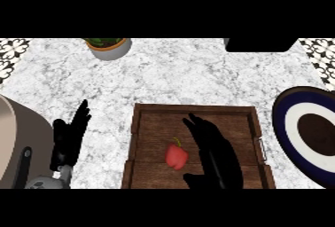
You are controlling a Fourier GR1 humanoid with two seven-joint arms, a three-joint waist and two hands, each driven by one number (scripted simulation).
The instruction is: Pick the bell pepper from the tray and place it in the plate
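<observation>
On the wooden tray (157, 128) at the middle of the desk (170, 75), the red bell pepper (176, 156) is lying toward the near side, its stem pointing away. The right robot hand (211, 150) is hovering over the tray just right of the pepper, fingers stretched out straight and grasping nothing; whether it is touching the pepper I cannot tell. To do this well, I reckon the hand is needing to shift slightly toward the pepper and lower, so thumb and fingers are closing on either side of its body, not the stem; a sideways nudge is risking rolling it along the boards. The plate (281, 119) is waiting close beside the tray's right edge, so the lift is having to clear that raised rim. Left of the tray, the left robot hand (71, 133) is resting open, fingers up.
</observation>
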